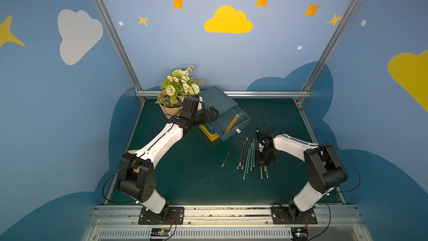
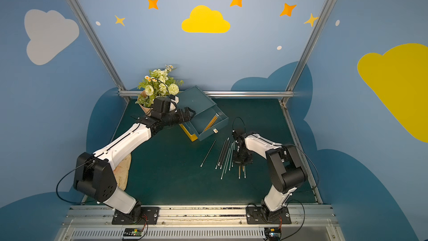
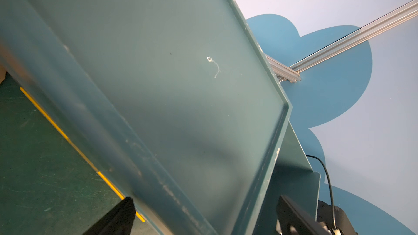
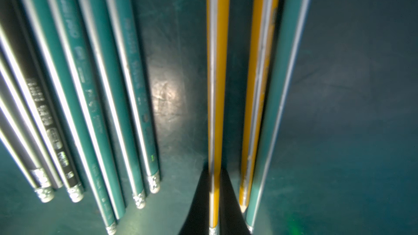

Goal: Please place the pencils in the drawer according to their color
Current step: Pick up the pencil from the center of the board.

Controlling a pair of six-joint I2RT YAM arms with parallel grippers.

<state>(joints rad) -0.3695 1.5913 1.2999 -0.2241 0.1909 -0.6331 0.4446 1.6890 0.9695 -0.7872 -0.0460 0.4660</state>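
My R arm [image 1: 291,143] bends down, R fingers [image 1: 264,163] clenched on yellow pencil [image 4: 216,87], dark-green counter [image 1: 185,177], blue cloud-painted walls [image 1: 231,54].

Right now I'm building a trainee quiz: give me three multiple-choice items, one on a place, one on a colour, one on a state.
1. Where do the thin yellow pencils put away lie? A in the teal plastic drawer; B in the flower wrap; C on the cabinet's roof.
2. What colour is the long pencil pinched by the right gripper? A black; B green; C yellow.
3. How does that drawer stand? A pushed shut; B pulled open; C lifted out.
Key: 1A, both top views show them inside it; 2C, the right wrist view shows a yellow shaft between the fingers; 3B, its floor is exposed.
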